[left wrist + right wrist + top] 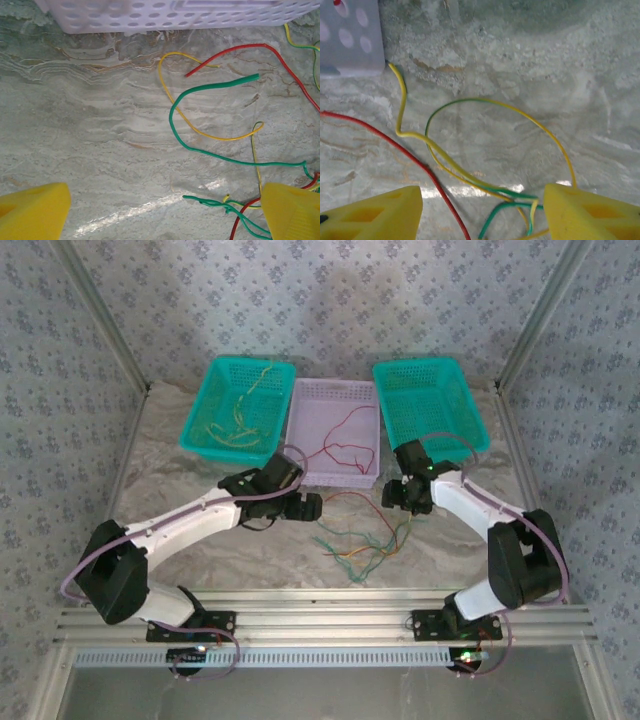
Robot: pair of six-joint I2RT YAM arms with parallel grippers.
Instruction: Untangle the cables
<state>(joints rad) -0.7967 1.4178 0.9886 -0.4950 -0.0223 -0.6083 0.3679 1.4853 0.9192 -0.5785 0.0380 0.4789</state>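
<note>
- Cables (365, 540) lie tangled between the 2 grippers, just ahead of both.
- Right gripper (482, 205) nearer: spread, straddling yellow-green strands.
- Left gripper (165, 210) spread wide, empty.

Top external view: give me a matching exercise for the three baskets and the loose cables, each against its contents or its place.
Things:
1. left teal basket
2. lilac basket
3. right teal basket
4. loose tangle of cables

Descriptions:
A. lies on the table in front of the lilac basket
B. holds a red cable
C. stands at the right end of the row
D. holds yellowish cables

Pairs: 1-D, 2-B, 3-C, 4-A
</note>
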